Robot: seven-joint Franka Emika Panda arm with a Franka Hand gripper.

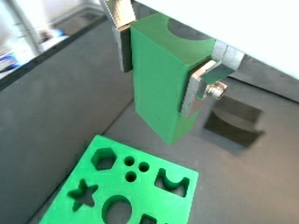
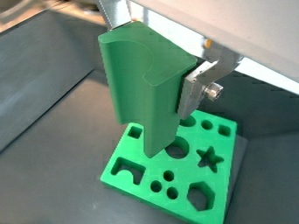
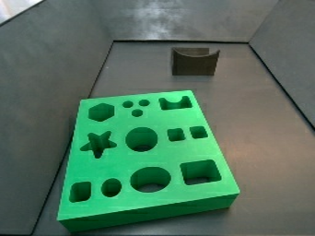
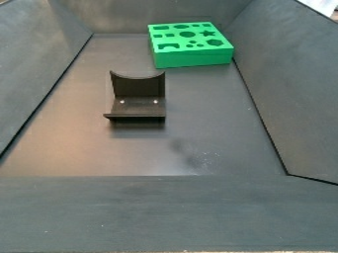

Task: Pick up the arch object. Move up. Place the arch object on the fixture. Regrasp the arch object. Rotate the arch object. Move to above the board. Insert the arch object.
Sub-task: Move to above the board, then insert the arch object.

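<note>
While the gripper point(image 1: 163, 66) is hanging high over the floor, its fingers point(image 2: 198, 86) are pinching the arch object point(image 1: 162, 79).

Both wrist views are showing the green block hanging upright above the board point(image 2: 176, 166), clear of it. The board point(image 3: 145, 157) is lying flat on the dark floor point(image 4: 199, 138), with the fixture point(image 4: 134, 96) standing well apart from it.

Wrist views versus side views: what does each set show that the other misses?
Only the wrist views show the pincer and the arch object clamped between its fingers, held above the floor. Only the side views show the whole floor around the pieces; the pincer and arch are out of frame there. Both sets show the board and the fixture, empty.
</note>
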